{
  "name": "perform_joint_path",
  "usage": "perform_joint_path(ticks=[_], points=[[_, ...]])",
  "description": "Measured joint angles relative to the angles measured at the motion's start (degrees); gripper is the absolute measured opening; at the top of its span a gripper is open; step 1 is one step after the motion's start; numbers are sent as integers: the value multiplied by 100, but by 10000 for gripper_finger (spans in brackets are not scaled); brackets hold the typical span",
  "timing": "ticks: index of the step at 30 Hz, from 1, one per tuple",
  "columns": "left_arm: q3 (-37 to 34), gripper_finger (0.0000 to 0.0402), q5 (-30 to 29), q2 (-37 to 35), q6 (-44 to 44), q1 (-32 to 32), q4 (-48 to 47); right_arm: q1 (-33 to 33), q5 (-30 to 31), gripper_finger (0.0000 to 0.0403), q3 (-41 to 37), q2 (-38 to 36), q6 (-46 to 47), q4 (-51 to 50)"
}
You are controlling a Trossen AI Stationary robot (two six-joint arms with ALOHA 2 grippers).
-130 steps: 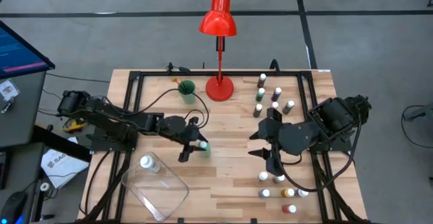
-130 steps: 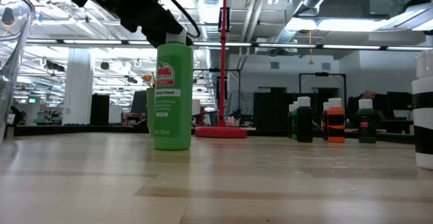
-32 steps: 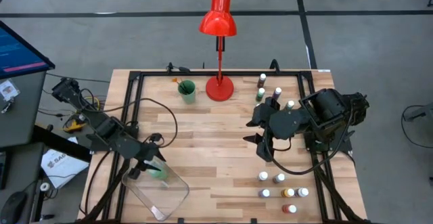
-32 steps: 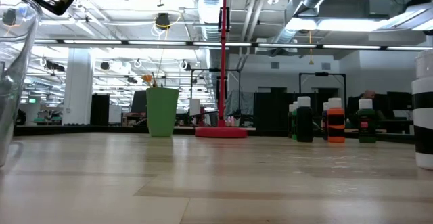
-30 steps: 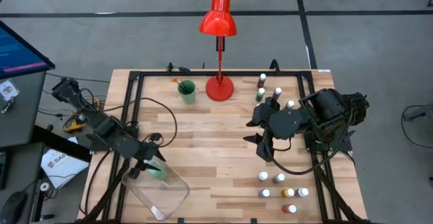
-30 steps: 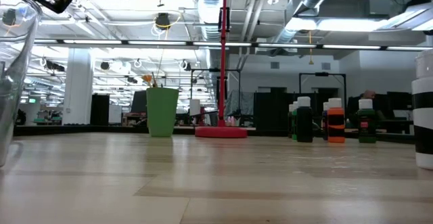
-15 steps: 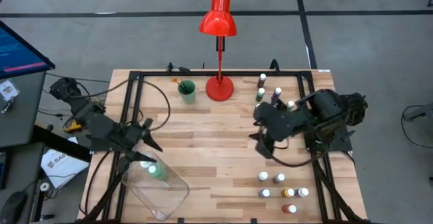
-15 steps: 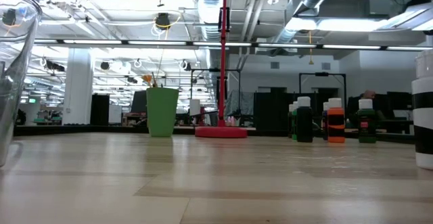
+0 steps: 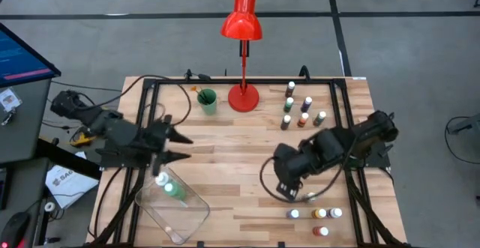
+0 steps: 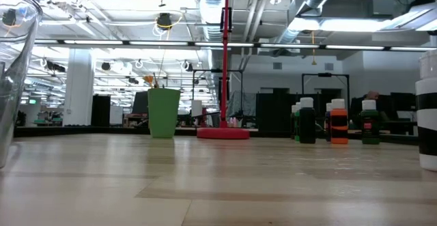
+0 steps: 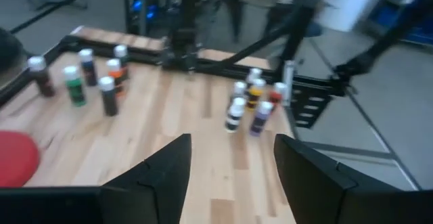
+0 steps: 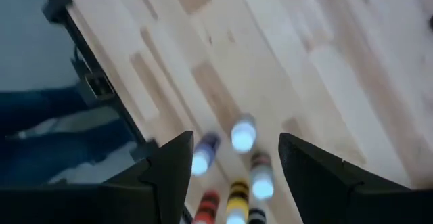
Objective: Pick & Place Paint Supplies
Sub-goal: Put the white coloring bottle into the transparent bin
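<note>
The large green bottle [image 9: 173, 189] lies on its side inside the clear plastic tray [image 9: 193, 219] at the near left. My left gripper [image 9: 180, 147] hangs open just beyond the tray's far rim, holding nothing [image 11: 230, 176]. Several small white-capped paint bottles [image 9: 321, 213] stand at the near right. My right gripper [image 9: 291, 191] hovers open over that group, pointing down. In the right wrist view one white cap [image 12: 243, 135] shows between its fingers [image 12: 233, 173], apart from them. More small bottles [image 9: 302, 110] stand at the far right.
A green cup [image 9: 207, 100] holding thin brushes stands at the far middle, beside the red lamp's base [image 9: 243, 97]. A black frame [image 9: 154, 87] runs along the table's edges. Bare wood [image 9: 232, 165] lies between the two arms.
My left gripper has left the green bottle lying in the tray, risen out of it and drawn back toward the far edge. My right gripper has come down and toward the near edge, tipping from slanted to pointing down over the near-right bottles.
</note>
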Motion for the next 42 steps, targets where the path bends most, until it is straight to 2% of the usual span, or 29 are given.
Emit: perform_joint_path(ticks=[6, 11, 17, 22, 27, 33, 37, 42], points=[[-2, 210, 1154, 634, 2, 1162, 536, 385, -52, 212, -813, -12, 434, 1], [-2, 210, 2051, 1006, 19, 1676, 776, 506, -312, 196, -1736, -9, 342, -1], [-2, 210, 2264, 1119, 398, 1818, 849, 525, -567, 199, -2534, -95, 114, 407], [-7, 212, 2357, 1051, 685, 1816, 932, 524, -717, 235, -2972, -171, -81, 1367], [-9, 229, 2378, 909, 734, 1816, 984, 506, -742, 269, -3190, -170, -218, 1646], [-4, 243, 2365, 802, 731, 1816, 1007, 474, -744, 274, -3463, -159, -252, 2005], [-7, 242, 2365, 752, 721, 1816, 1009, 460, -745, 275, -3660, -157, -260, 2462], [-9, 239, 2365, 713, 721, 1816, 992, 459, -756, 275, -3910, -157, -218, 2576]])
